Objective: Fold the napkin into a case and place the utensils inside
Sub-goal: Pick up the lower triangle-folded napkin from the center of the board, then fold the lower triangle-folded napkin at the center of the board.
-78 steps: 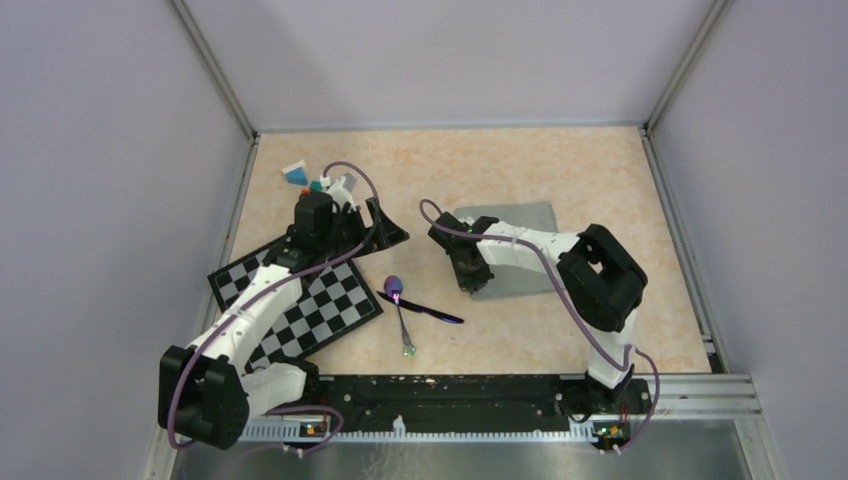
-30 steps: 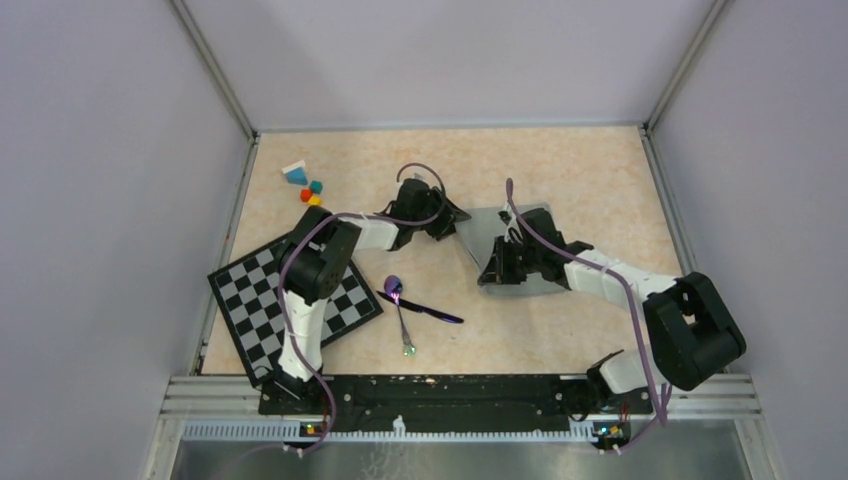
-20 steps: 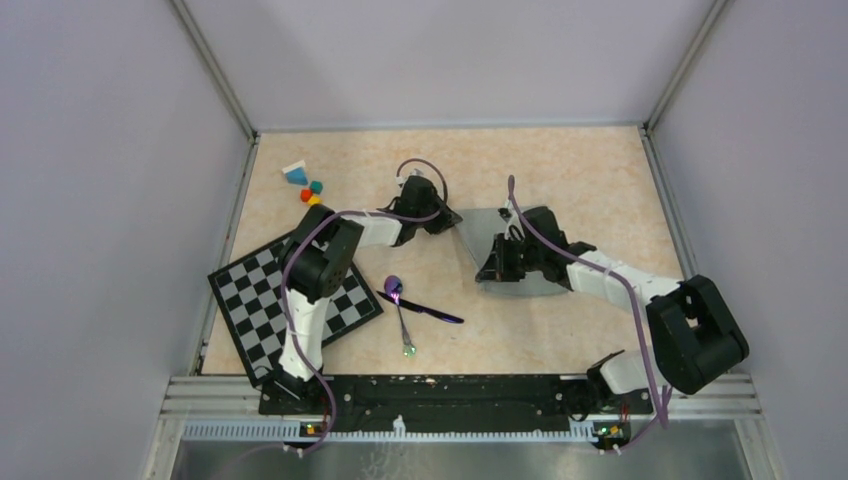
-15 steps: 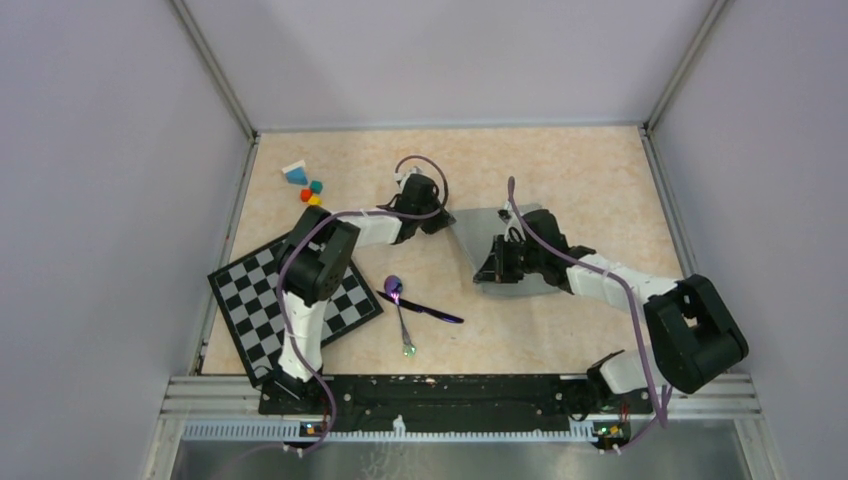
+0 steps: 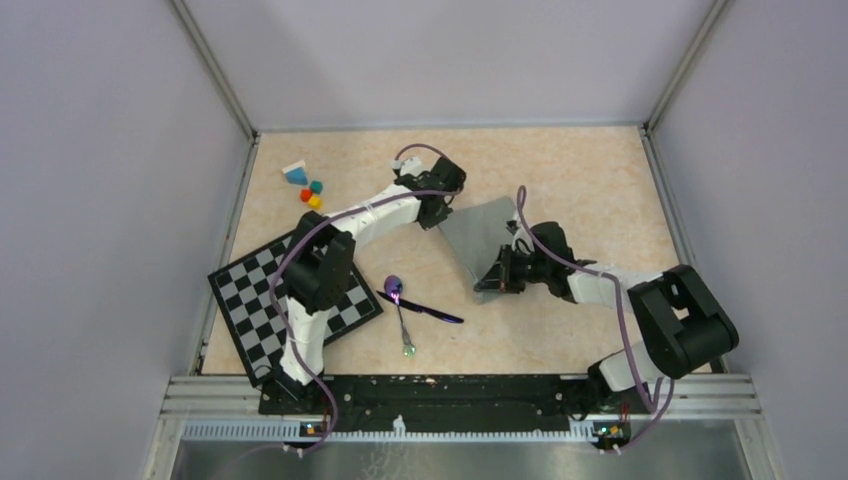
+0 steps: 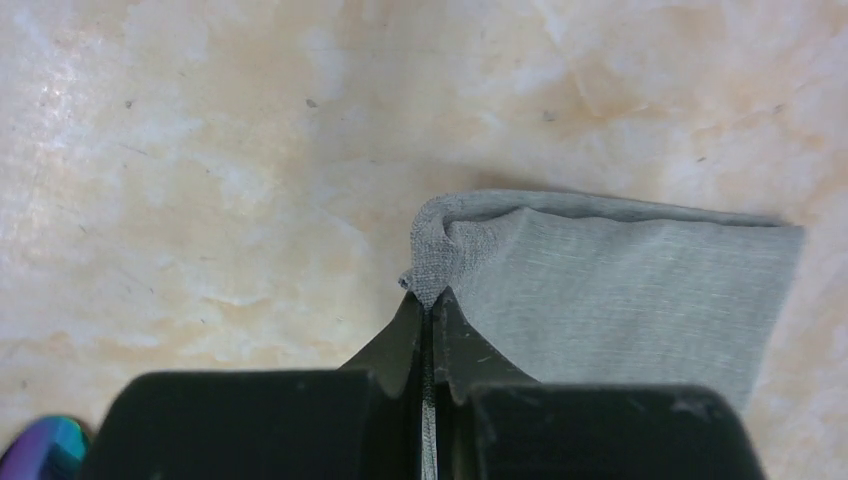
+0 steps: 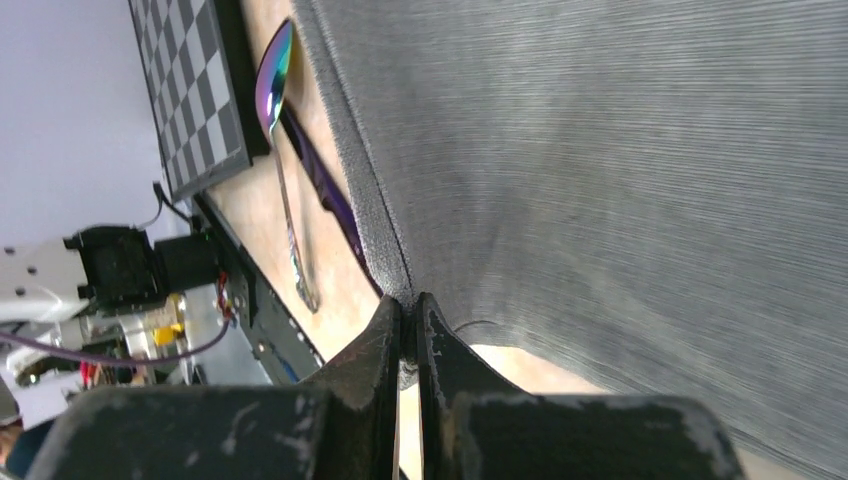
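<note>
Napkin point(image 5: 487, 232), top view: lies right of the checkered board point(image 5: 255, 300), with the utensils point(image 5: 405, 305) between them. Left wrist view: left gripper point(image 6: 428, 300) clenched on a bunched corner. Right wrist view: right gripper point(image 7: 408, 305) clenched on the hem. Soft, light, limp cloth; you should grip its corners.

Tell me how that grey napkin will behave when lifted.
Probably floppy: the napkin puckers where the left gripper pinches its corner. Likely light, since the right gripper holds its edge with a small pinch. Expect sagging between them.
</note>
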